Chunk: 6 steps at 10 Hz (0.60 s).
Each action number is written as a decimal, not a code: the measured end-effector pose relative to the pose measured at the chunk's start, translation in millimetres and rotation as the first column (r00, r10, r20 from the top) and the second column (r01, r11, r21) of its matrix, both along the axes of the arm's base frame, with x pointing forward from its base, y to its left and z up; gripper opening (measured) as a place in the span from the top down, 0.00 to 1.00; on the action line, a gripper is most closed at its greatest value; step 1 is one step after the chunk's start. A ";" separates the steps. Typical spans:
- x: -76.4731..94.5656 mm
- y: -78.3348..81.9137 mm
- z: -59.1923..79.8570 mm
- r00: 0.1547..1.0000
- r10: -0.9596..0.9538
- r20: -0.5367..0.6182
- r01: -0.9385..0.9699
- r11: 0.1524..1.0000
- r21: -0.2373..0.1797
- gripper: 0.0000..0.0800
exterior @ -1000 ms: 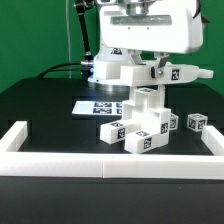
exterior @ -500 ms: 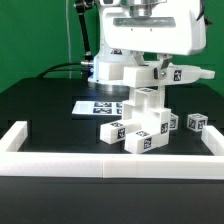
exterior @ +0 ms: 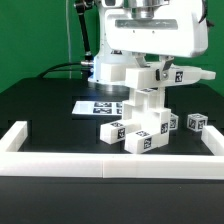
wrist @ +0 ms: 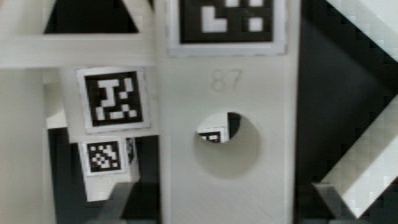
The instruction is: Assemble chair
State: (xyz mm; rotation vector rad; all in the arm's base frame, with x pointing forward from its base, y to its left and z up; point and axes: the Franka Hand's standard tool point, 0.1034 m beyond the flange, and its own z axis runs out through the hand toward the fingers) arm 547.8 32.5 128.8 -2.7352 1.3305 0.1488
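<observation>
Barely anything has shifted in 1 second: my claw (exterior: 151,70) stays clenched on a tagged chair bar (exterior: 190,72), the half-built chair (exterior: 145,120) directly beneath it on the worktop (exterior: 45,105), so next I reckon on aligning and seating the bar.

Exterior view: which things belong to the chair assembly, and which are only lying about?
Belong to the job: hand; the bar it grips; stacked chair pieces; loose tagged block.
Only lying about: marker board; border rail.

Robot lab (marker board (exterior: 90,105), green backdrop (exterior: 30,40))
</observation>
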 end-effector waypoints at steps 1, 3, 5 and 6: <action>0.4 1.0 1.9 1.000 0.001 0.002 -0.001 1.000 0.001 0.64; 1.3 0.9 5.8 1.000 0.001 0.008 -0.001 1.000 0.004 0.64; 1.1 0.9 5.6 1.000 0.001 0.008 -0.001 1.000 0.003 0.64; 0.9 0.8 5.1 1.000 0.001 0.007 -0.001 1.000 0.003 0.64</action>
